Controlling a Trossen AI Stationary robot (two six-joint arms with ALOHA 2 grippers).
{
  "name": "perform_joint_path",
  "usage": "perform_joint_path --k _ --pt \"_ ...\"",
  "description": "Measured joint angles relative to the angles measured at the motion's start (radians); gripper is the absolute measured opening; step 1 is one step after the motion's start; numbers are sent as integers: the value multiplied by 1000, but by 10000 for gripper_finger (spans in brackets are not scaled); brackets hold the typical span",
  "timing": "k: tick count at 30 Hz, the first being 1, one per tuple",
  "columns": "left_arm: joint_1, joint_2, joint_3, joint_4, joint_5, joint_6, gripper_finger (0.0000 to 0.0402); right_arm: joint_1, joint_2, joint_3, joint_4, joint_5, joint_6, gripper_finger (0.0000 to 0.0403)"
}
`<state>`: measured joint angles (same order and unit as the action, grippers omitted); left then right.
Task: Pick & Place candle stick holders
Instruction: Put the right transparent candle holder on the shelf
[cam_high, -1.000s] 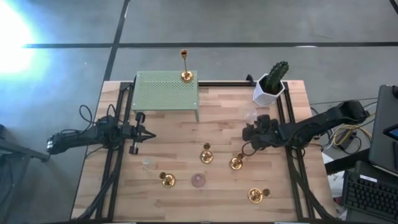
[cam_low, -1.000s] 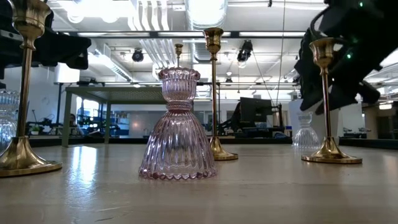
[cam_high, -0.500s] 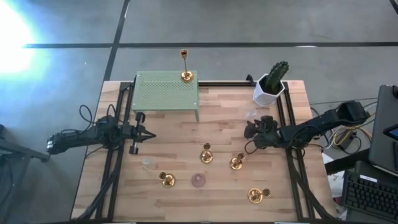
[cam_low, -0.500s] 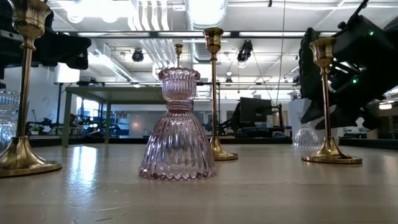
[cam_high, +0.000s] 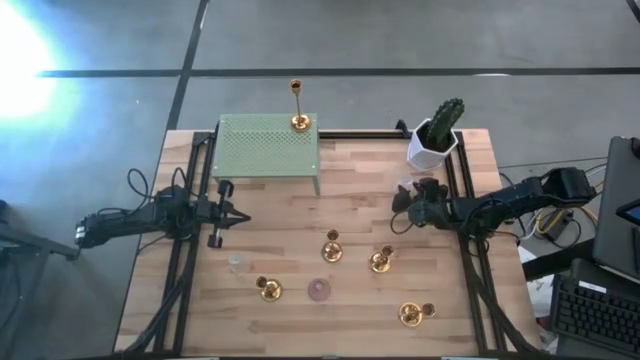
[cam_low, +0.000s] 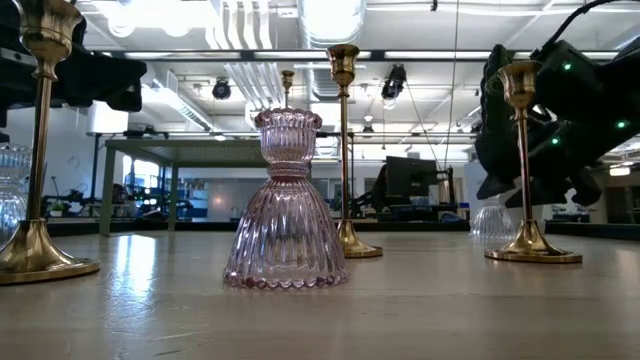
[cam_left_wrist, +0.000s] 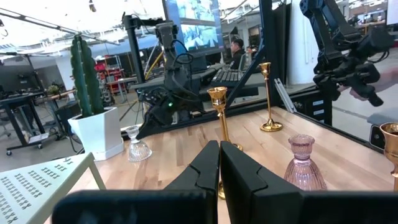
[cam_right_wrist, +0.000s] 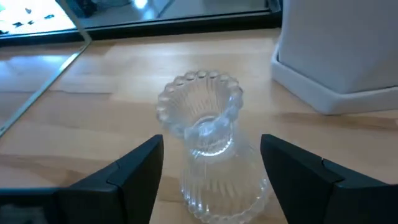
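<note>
Right gripper (cam_right_wrist: 211, 171) fingers spread wide, flanking small clear ribbed glass candle holder (cam_right_wrist: 208, 146) with beaded rim, no contact visible; holder upright on wood-plank table (cam_high: 290, 215) beside white cactus pot (cam_high: 432, 146). Left gripper (cam_high: 235, 213) fingers together, parked near table's left side.

We are seeing the clear glass holder (cam_right_wrist: 209, 143) almost whole in the right wrist view, its base just at the bottom edge.
</note>
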<state>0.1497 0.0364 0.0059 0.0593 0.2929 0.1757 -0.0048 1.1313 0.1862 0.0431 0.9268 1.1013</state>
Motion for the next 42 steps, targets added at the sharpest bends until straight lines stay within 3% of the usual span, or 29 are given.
perform_joint_path --k 14,18,25,32,42 --pt "0 0 0 0 0 0 19 -100 24 3 70 -131 -93 233" --pt "0 0 0 0 0 0 19 -127 82 3 118 -142 -98 231" --pt "0 0 0 0 0 0 19 -172 242 11 362 -144 -221 230" --pt "0 0 0 0 0 0 19 -195 349 81 370 -101 -296 222" --pt "0 0 0 0 0 0 19 -199 376 140 356 -123 -410 260"
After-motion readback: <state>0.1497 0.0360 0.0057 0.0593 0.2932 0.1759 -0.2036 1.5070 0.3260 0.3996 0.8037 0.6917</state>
